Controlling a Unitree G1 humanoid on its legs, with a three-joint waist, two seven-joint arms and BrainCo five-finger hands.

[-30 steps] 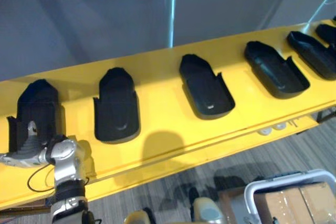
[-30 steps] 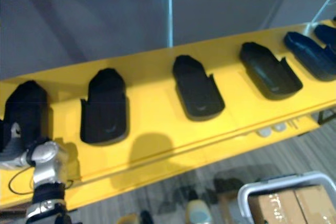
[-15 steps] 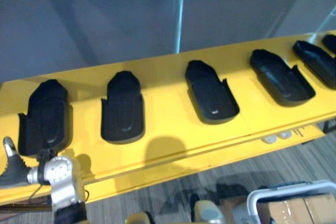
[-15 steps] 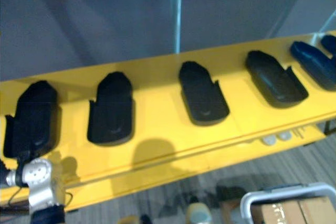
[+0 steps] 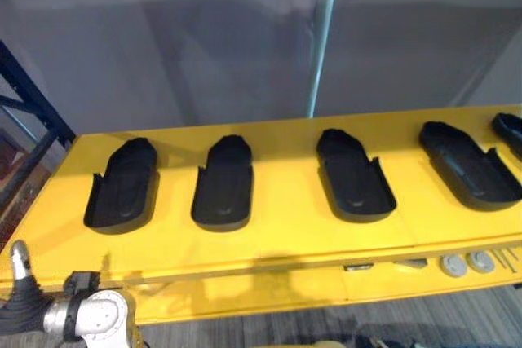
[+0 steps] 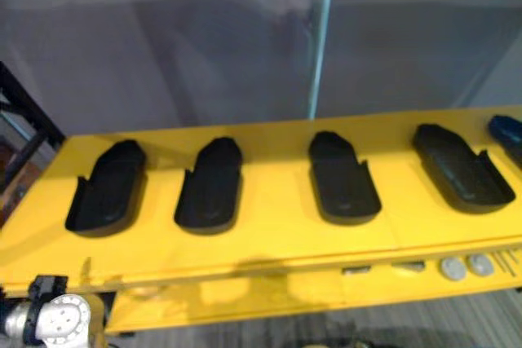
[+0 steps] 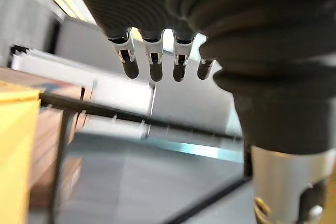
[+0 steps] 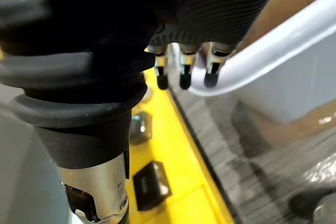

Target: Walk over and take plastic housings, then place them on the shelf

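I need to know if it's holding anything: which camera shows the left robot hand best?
The left wrist view: the left robot hand is seen from close, fingers straight and nothing held. The left eye view catches one finger and the dark cover at its lower left edge; the right eye view, little beyond the wrist.

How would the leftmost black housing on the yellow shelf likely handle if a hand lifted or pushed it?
The leftmost housing is a thin-walled open shell, so probably light and fairly stiff. It lies low and flat on the yellow shelf, so a push should slide it rather than roll or tip it. Its smooth surface may be slippery.
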